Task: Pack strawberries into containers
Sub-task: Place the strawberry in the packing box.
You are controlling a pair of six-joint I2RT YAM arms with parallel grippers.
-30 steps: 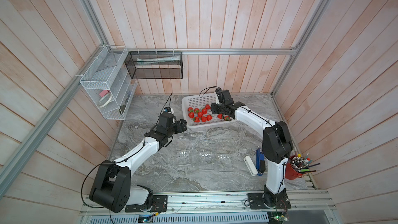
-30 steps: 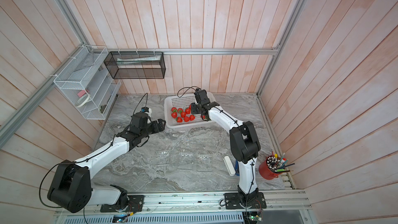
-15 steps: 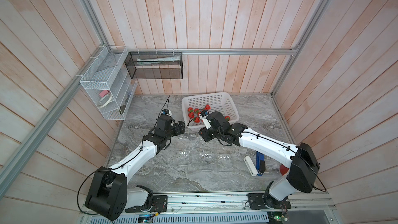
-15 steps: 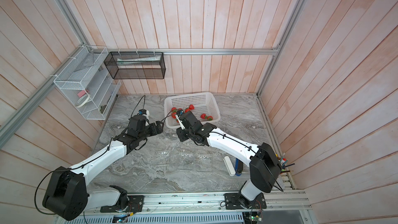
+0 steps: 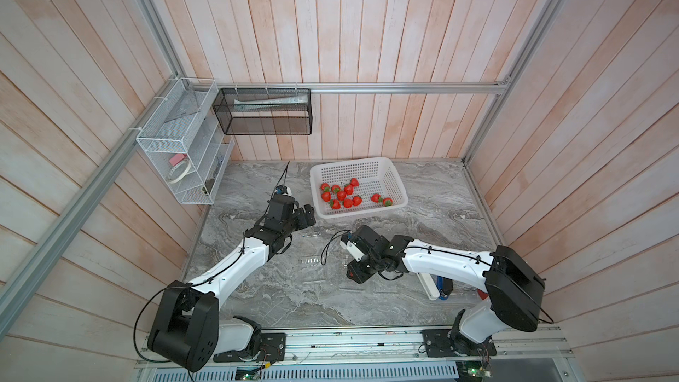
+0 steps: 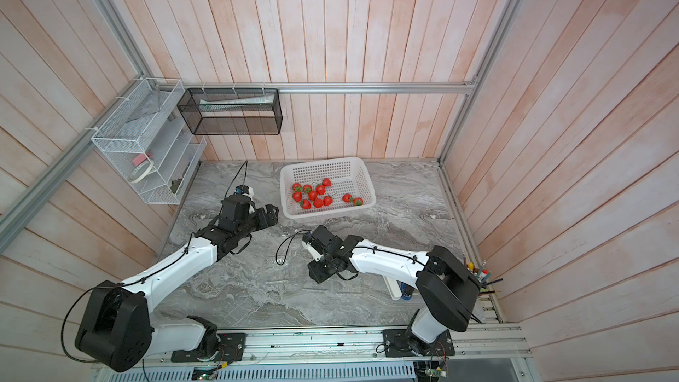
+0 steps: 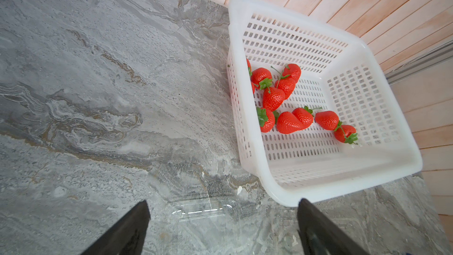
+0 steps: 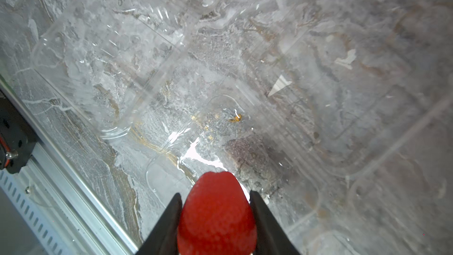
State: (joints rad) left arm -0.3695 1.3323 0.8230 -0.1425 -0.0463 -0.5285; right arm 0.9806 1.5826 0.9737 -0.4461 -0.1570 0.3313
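Just ahead of the left gripper (image 5: 308, 214): white basket (image 5: 360, 213), the biggest bin on the marble table (image 5: 257, 299). In the left wrist view its near corner sits just beside one fingertip. Inside it are the strawberries (image 7: 273, 98), about ten, loose on the floor. Most are bunched toward the wall nearest that gripper, with two a bit apart. Both top views show the same pile.

Straight below the right gripper (image 8: 215, 195): clear containers (image 8: 115, 131), flat on the marble. Their outlines overlap, so the count isn't readable. Only marble shows through them. Another clear container's rim (image 7: 203, 210) lies between the left gripper's fingers, short of the basket.

Around:
- Wire shelf (image 5: 176, 156) on the side wall, well off to the left gripper's outer side.
- Black mesh bin (image 5: 264, 112) on the back wall, far beyond both grippers.
- White and blue item (image 5: 428, 286) behind the right gripper, half under its arm. Can't name it.

In the way: the basket's wall stands between the left gripper and the strawberries.

Left gripper (image 7: 223, 203): jaws spread wide, over bare marble and that clear rim, gripping nothing.

Right gripper (image 5: 358, 275): pointing down, jaws part-closed and clamped on one strawberry (image 8: 217, 212). One finger is on each flank and the red tip pokes out past the fingertips. It sits over the clear containers. Can't tell the gap to the plastic.
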